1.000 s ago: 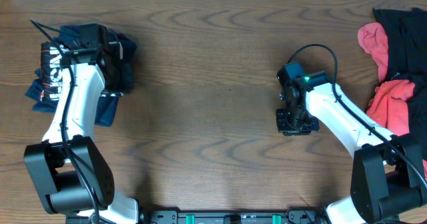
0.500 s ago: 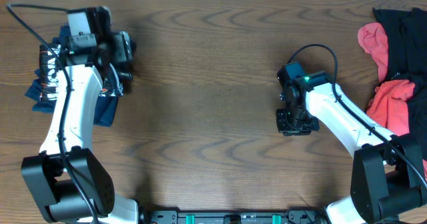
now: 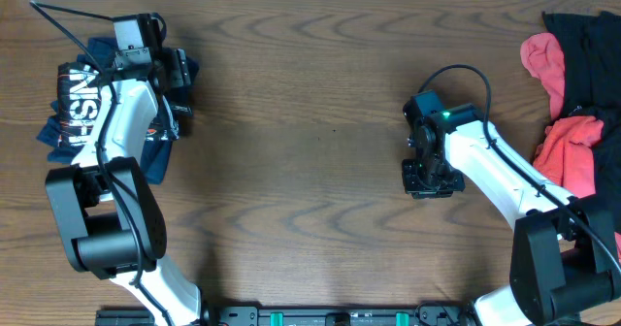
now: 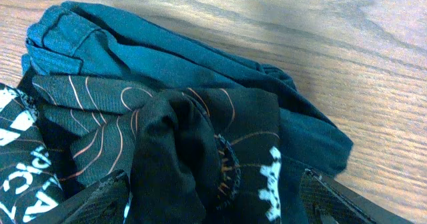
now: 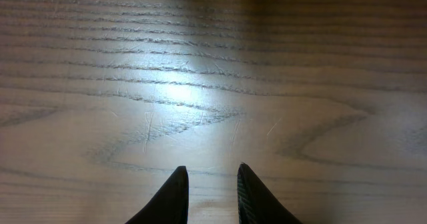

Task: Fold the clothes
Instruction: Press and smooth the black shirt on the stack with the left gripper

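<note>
A stack of dark clothes (image 3: 82, 103) lies at the table's far left: a navy garment (image 4: 167, 57) underneath and a black printed one (image 4: 187, 144) bunched on top. My left gripper (image 3: 173, 72) hovers at the stack's right edge. In the left wrist view it (image 4: 213, 201) stands open, its fingers (image 4: 100, 197) wide on either side of the black cloth without pinching it. My right gripper (image 3: 427, 179) rests over bare wood right of centre. Seen from the right wrist, it (image 5: 212, 177) holds nothing, with a narrow gap between the tips.
A heap of unfolded red and black clothes (image 3: 577, 83) sits at the far right edge. Brown wooden table (image 3: 310, 122) stretches between the two arms. The right arm's black cable (image 3: 456, 74) loops above its wrist.
My left gripper has opened and let go of the dark clothes, and its wrist shifted slightly toward the far edge. The right arm has not moved.
</note>
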{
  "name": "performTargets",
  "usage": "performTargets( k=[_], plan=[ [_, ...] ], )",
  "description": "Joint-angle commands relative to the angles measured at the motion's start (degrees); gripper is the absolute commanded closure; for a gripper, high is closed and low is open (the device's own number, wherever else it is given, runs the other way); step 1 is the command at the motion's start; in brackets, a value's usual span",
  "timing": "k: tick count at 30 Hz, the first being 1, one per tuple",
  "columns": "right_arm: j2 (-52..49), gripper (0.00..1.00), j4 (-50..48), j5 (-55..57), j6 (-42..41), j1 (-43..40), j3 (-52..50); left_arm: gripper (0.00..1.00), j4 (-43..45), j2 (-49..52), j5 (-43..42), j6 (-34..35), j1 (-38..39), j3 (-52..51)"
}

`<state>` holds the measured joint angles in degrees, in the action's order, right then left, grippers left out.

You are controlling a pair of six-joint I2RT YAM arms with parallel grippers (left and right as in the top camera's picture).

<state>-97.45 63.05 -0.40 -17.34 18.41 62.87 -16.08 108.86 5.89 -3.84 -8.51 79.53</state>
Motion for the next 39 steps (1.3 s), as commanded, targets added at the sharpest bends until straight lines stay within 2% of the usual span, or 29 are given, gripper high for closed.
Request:
performTargets(
  k=[1,4,6,14,16,18,21,22,26,31,39],
  plan=[
    [0.6,0.76,0.0,0.4,0.7,-0.6,0.0,0.23,1.4,0.3,1.0,0.2,-0.2,0.5],
    [0.6,0.77,0.0,0.4,0.7,-0.6,0.0,0.4,1.7,0.4,1.0,0.1,-0.2,0.5],
    [0.6,0.77,0.0,0.4,0.7,-0.6,0.0,0.47,1.6,0.5,1.0,0.1,-0.2,0.4],
    [0.6,0.77,0.0,0.4,0.7,-0.6,0.0,0.47,1.6,2.7,1.0,0.1,-0.2,0.1],
    [0.6,0.77,0.0,0.4,0.7,-0.6,0.0,0.5,1.7,2.7,1.0,0.1,-0.2,0.1],
    [0.6,0.77,0.0,0.4,0.7,-0.6,0.0,0.61,2.1,2.7,1.1,0.1,-0.2,0.1],
    [0.6,0.77,0.0,0.4,0.7,-0.6,0.0,0.91,2.1,2.6,1.2,0.1,-0.2,0.1],
    [0.6,0.77,0.0,0.4,0.7,-0.6,0.0,0.94,2.0,2.4,1.2,0.1,-0.2,0.1],
    [0.6,0.77,-0.1,0.4,0.7,-0.6,0.0,0.94,1.5,0.4,0.5,0.1,0.2,0.1],
    [0.6,0.77,-0.6,0.4,0.7,-0.6,0.0,0.94,-0.5,-2.6,-8.3,-2.8,1.7,0.1],
    [0.6,0.77,-0.5,0.4,0.7,-0.6,0.0,0.93,-4.2,-1.4,-8.3,-3.2,3.8,-0.3]
  ],
)
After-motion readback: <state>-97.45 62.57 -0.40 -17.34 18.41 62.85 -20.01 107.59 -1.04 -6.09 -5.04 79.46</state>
